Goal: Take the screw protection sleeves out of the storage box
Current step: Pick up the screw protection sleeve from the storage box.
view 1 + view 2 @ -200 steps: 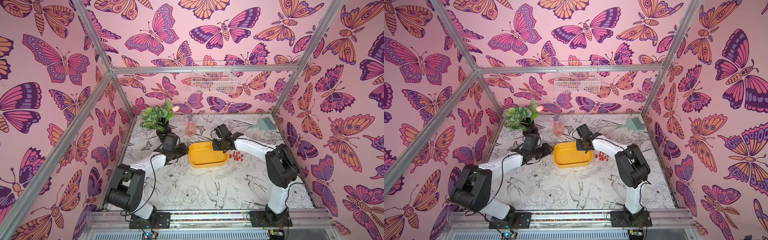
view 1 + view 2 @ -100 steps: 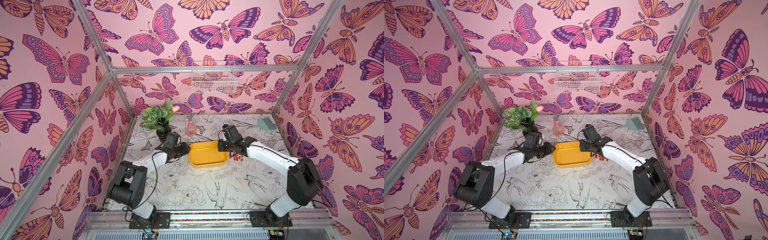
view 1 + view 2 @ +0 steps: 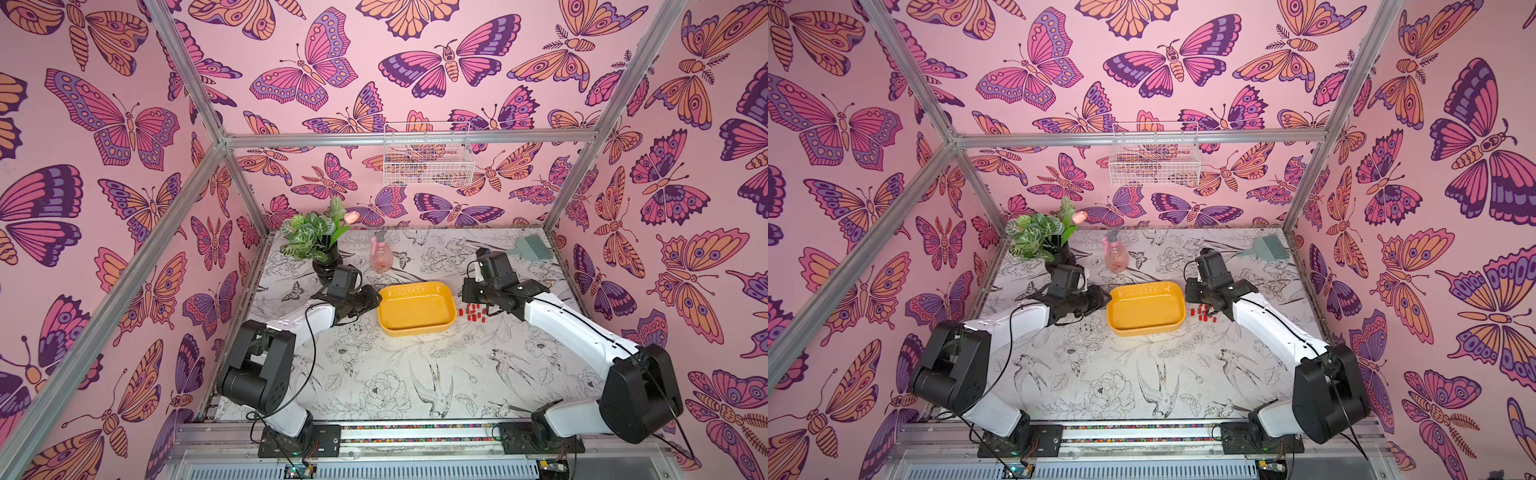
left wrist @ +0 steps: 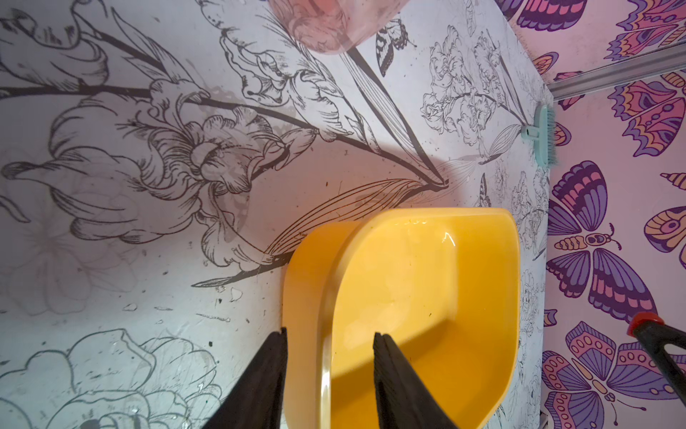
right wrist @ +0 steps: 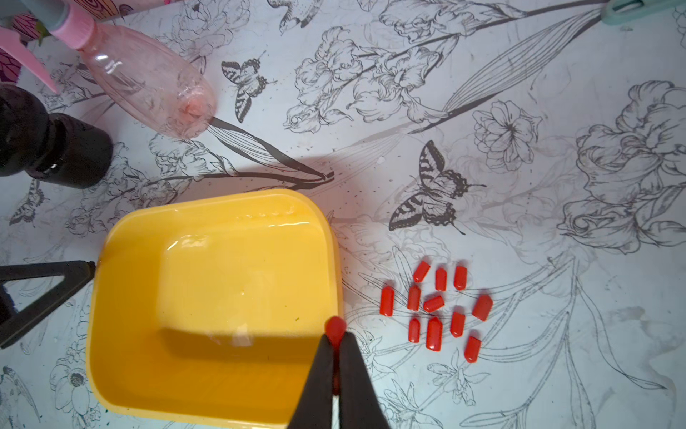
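The yellow storage box [image 3: 415, 307] [image 3: 1144, 307] lies flat mid-table, and its floor [image 5: 222, 289] shows bare. Several red screw protection sleeves [image 3: 473, 312] [image 3: 1204, 313] [image 5: 434, 304] lie together on the table just right of it. My right gripper [image 5: 335, 336] [image 3: 467, 297] hovers over the box's right rim. It is shut on one red sleeve [image 5: 335, 327], whose end pokes out past the fingertips. My left gripper [image 4: 330, 332] [image 3: 376, 301] is part open over the box's left wall [image 4: 304, 297], with one finger outside and one inside.
A pink spray bottle [image 3: 381, 257] and a potted plant [image 3: 316, 245] stand behind the box. A green brush [image 3: 536, 249] lies at the back right corner. A white wire basket [image 3: 428, 156] hangs on the back wall.
My right gripper has moved rightward from over the box's inside to its right rim, carrying a sleeve. The left gripper and the box have barely moved.
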`<state>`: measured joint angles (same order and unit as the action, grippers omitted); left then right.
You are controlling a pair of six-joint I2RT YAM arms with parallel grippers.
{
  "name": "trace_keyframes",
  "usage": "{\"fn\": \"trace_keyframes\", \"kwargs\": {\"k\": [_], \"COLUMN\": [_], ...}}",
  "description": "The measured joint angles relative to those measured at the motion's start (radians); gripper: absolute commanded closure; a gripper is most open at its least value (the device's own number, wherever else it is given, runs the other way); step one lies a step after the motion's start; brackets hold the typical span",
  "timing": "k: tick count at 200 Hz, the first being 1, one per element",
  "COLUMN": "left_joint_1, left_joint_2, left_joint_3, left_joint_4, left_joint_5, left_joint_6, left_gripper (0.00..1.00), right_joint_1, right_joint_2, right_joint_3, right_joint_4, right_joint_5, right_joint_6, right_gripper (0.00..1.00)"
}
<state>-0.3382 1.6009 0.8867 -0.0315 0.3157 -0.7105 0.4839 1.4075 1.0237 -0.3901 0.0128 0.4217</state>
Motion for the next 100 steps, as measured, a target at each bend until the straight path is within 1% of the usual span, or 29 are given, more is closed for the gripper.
{"fn": "trace_keyframes", "kwargs": {"k": [32, 65, 100], "left_joint_1": [0.000, 0.000, -0.001], "left_joint_2": [0.000, 0.000, 0.007], "left_joint_3": [0.000, 0.002, 0.013], "left_joint_4": [0.000, 0.000, -0.002], "left_joint_5": [0.000, 0.000, 0.000], "left_joint_6": [0.000, 0.003, 0.007], "left_gripper": [0.57, 0.57, 0.57], "right_joint_1": [-0.030, -0.072, -0.085], "right_joint_2": [-0.043, -0.060, -0.073], "right_joint_3": [-0.064, -0.084, -0.120], "right_joint_4": [-0.019, -0.046, -0.066], "right_joint_5": [-0.018, -0.032, -0.025], "right_joint_6": [-0.009, -0.031, -0.052], "right_gripper": [0.91, 0.91, 0.90]}}
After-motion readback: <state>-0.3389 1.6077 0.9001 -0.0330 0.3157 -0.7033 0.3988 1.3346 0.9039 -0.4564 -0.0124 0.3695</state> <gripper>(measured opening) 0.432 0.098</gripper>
